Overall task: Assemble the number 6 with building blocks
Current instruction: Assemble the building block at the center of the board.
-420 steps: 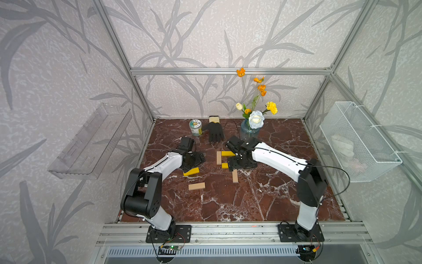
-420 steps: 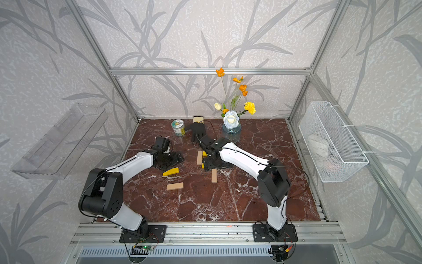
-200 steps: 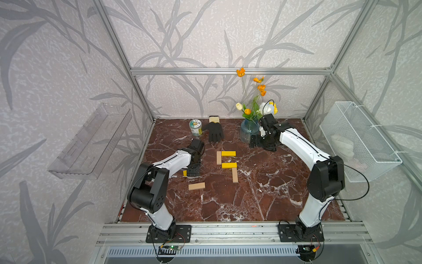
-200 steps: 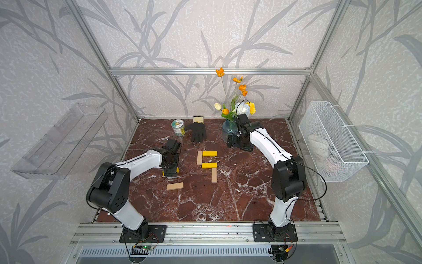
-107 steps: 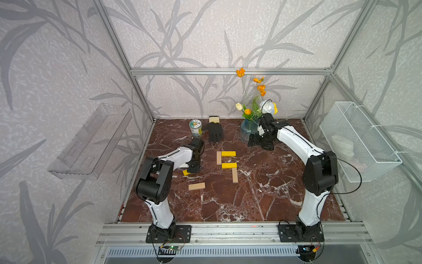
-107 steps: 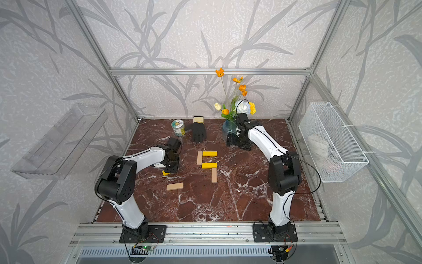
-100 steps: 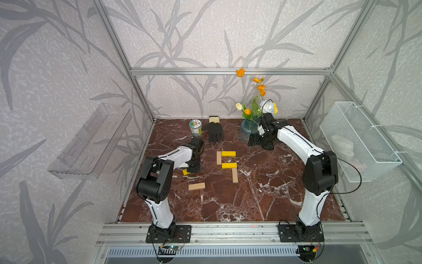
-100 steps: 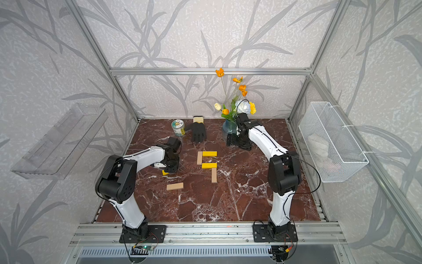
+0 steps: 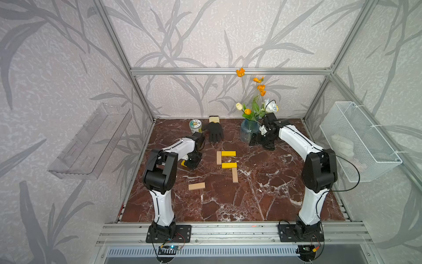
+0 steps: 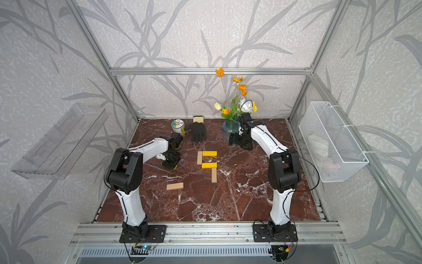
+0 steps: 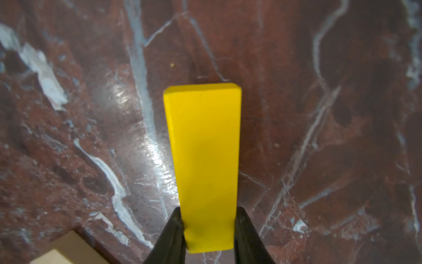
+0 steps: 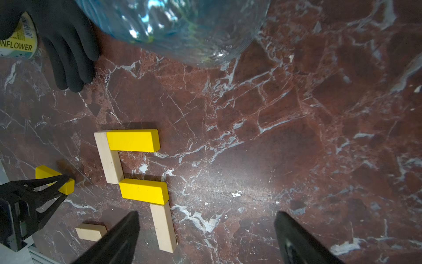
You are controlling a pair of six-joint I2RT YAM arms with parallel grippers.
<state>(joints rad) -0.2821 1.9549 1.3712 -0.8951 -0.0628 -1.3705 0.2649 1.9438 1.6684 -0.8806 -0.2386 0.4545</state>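
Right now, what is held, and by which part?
Left gripper grips the yellow block across its width, near one end. Right gripper holds nothing.

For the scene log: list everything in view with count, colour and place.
yellow blocks: three, yellow, two in the half-built digit, one gripped
tan blocks: three, pale wood, two in the digit, one loose
can: one, yellow label, table's far edge
glove: one, black, beside the can
vase: one, bluish glass, flowers, far edge
shelf: one, clear, left wall
basket: one, white wire, right wall
table: one, red-brown marble
left gripper: one, black, shut on a yellow block
right gripper: one, black, open, by the vase
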